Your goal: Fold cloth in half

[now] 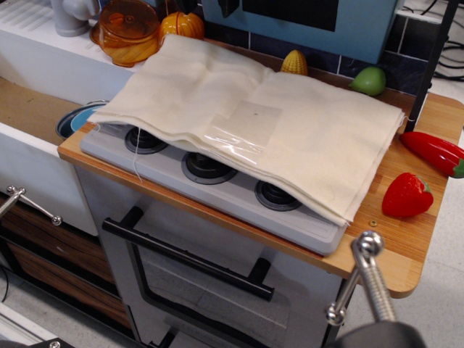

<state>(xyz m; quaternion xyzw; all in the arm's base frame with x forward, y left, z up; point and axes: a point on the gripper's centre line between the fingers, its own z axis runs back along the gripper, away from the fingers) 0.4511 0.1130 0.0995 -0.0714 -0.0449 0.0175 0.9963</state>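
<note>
Lying spread over the grey toy stove [217, 185], the cloth [254, 119] sits layered, with a clear plastic patch [243, 134] near its front edge. Tool is out of view; cannot tell how open, nothing visibly held. Wooden counter [406, 239] right of the stove carries a strawberry [407, 194] and red pepper [435, 152]. Corn [294, 62], green fruit [370, 80], pumpkin [183, 25], orange pot [129, 30] sit farther back. Sink [43, 109] far left.
</note>
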